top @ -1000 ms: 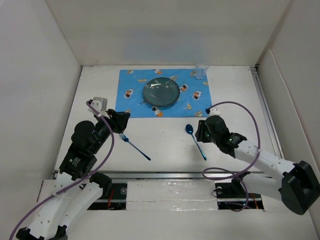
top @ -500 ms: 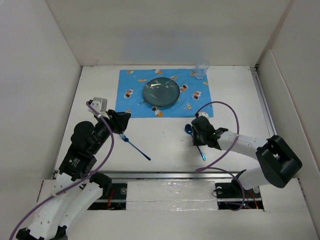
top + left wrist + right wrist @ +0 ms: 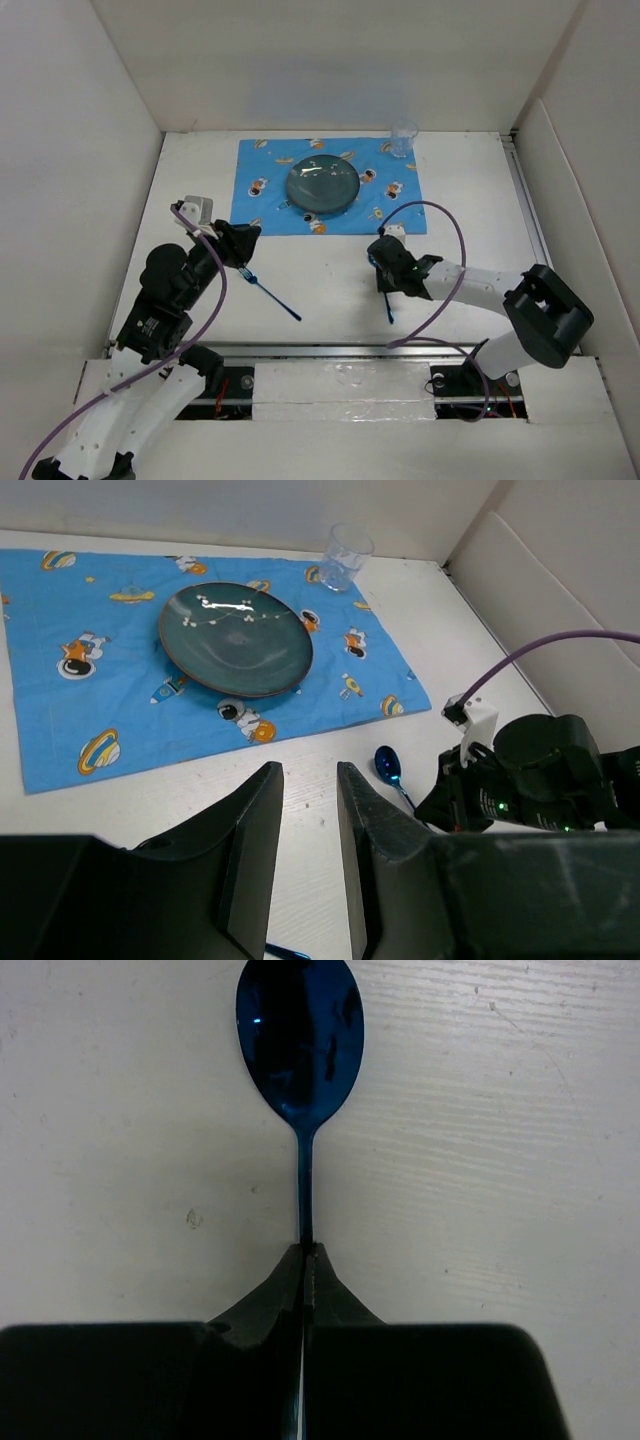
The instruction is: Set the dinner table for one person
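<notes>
dinner table (image 3: 480,200): white top, spans whole enclosure floor; bears all items below.
l. gripper (image 3: 243,250): jaws spread, nothing between; hangs over head end of fork (image 3: 272,293).
fork: on bare table, 7 o'clock of plate.
placemat (image 3: 265,175): at table's 12 o'clock end.
plate (image 3: 323,185): mid-mat, looks empty.
r. gripper (image 3: 305,1255): fingers pressed together, pinching handle of spoon (image 3: 300,1035); spoon off mat, 5 o'clock of plate.
glass (image 3: 404,140): mat's 1 o'clock corner, appears empty.
step: cutlery placing. next, prob.: lift spoon, lay at plate's 3 o'clock w/o snagging mat.
</notes>
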You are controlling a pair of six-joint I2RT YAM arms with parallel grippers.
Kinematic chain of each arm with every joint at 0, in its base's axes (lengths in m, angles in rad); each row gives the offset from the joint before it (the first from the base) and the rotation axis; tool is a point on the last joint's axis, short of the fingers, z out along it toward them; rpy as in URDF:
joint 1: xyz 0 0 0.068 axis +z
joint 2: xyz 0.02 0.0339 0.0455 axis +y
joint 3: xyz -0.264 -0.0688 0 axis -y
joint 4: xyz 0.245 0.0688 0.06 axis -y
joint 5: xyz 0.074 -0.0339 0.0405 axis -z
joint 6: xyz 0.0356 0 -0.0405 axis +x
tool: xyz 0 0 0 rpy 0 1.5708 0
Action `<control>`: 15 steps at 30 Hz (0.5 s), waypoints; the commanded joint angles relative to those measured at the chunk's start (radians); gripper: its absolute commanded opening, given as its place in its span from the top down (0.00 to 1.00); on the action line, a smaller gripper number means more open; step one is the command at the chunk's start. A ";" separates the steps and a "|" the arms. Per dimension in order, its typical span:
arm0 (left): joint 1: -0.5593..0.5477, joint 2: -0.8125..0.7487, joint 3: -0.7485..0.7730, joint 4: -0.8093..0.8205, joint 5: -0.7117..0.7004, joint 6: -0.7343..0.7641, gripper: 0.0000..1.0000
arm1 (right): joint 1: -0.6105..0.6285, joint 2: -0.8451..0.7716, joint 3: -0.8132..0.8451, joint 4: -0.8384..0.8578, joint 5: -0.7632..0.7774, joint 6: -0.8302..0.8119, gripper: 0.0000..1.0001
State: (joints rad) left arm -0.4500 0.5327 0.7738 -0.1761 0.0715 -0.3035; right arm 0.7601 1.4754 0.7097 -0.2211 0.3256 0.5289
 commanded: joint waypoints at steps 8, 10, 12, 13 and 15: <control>0.004 -0.007 0.007 0.047 0.013 0.004 0.74 | -0.105 0.011 0.281 0.044 0.006 -0.132 1.00; 0.004 -0.004 0.005 0.038 0.014 0.006 0.74 | -0.166 0.093 0.359 0.098 -0.014 -0.144 1.00; 0.004 -0.010 0.005 0.044 0.013 0.006 0.74 | -0.206 0.181 0.436 0.126 -0.042 -0.141 1.00; 0.004 -0.010 0.004 0.046 0.002 0.006 0.74 | -0.237 0.277 0.541 0.115 -0.049 -0.141 1.00; 0.004 -0.008 0.002 0.041 -0.002 0.004 0.74 | -0.257 0.370 0.646 0.098 -0.039 -0.147 1.00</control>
State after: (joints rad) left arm -0.4500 0.5278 0.7738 -0.1764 0.0742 -0.3035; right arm 0.5350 1.7336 1.2331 -0.1680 0.2996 0.4137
